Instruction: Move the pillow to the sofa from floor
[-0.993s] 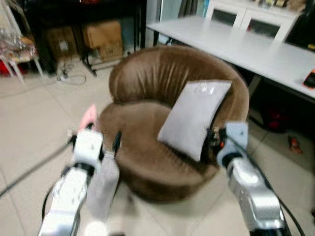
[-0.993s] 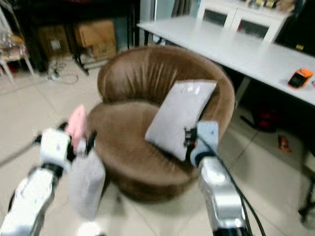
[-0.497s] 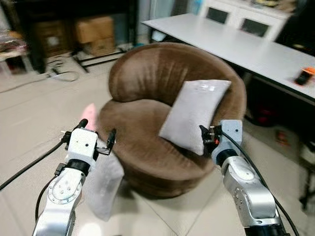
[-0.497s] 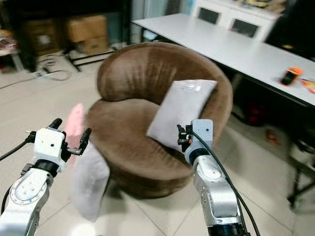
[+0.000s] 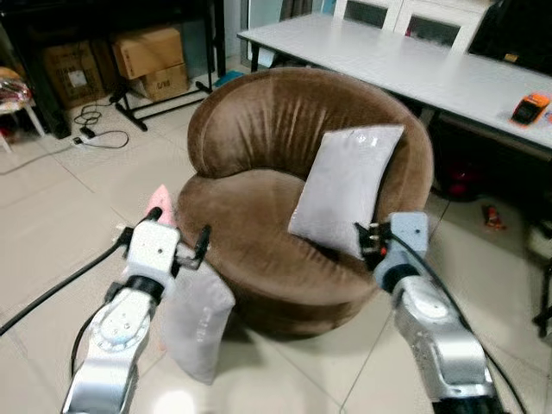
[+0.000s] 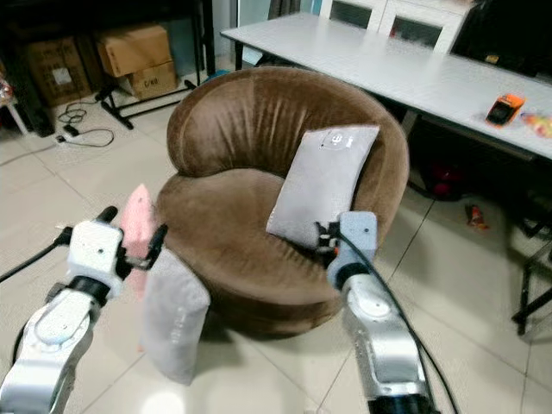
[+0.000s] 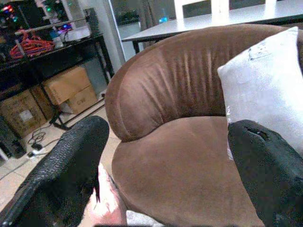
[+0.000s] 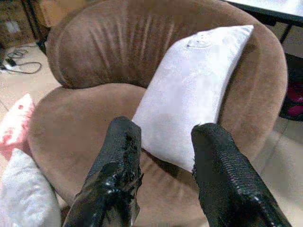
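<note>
- The brown round sofa (image 5: 285, 216) was the biggest thing before me, so I placed everything else by it.
- The long white surface (image 5: 405, 60) stood behind the sofa, with a small orange device (image 5: 525, 108) on it, and cardboard boxes (image 5: 147, 59) sat under a dark rack further back.
- One grey pillow (image 5: 347, 187) already leaned against the sofa's backrest, on the seat.
- The grey floor pillow (image 5: 198, 319) stood on edge on the tiles, propped against the sofa's front, with a pink pillow (image 5: 159, 205) just behind it, also beside the sofa.
- I judged the floor pillow light, soft and limp: it would sag and fold under a pinch, and its smooth cover might slip. A deep bite on the top edge or an upper corner, gathering cloth and filling together, seemed the surest hold.
- My left pincer (image 5: 177, 246) hung above the floor pillow's top edge, fingers spread wide and holding nothing; between them I looked straight at the sofa seat.
- My right pincer (image 8: 163, 165) hovered at the sofa's front rim, pointed at the leaning pillow, fingers parted and empty.
</note>
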